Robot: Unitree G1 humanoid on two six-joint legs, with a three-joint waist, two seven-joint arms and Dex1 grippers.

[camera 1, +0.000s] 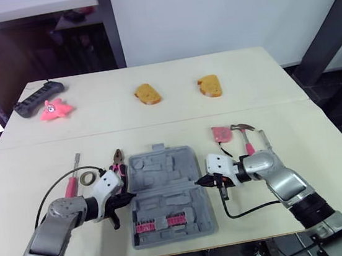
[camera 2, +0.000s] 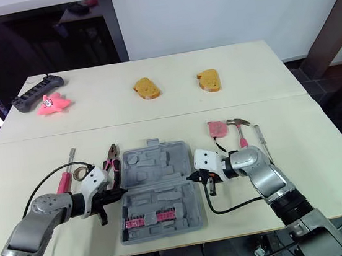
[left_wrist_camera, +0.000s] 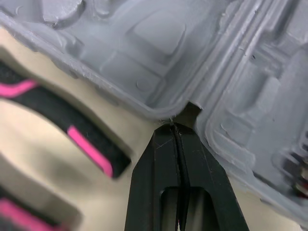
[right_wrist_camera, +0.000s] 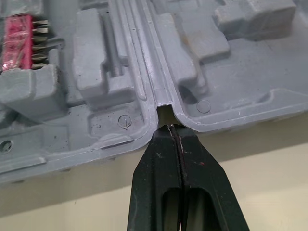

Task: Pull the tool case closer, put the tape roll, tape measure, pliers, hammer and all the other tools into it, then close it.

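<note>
Open tool case (camera 1: 170, 194) lies on the table (camera 1: 281, 108); my left tool (camera 1: 131, 196) and right tool (camera 1: 197, 181), both pinched closed on nothing, touch its hinge ends.

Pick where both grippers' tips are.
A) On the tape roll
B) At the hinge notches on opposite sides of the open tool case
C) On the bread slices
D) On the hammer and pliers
B: the left gripper and right gripper, jaws shut, each sit at the hinge line of the tool case.
</note>
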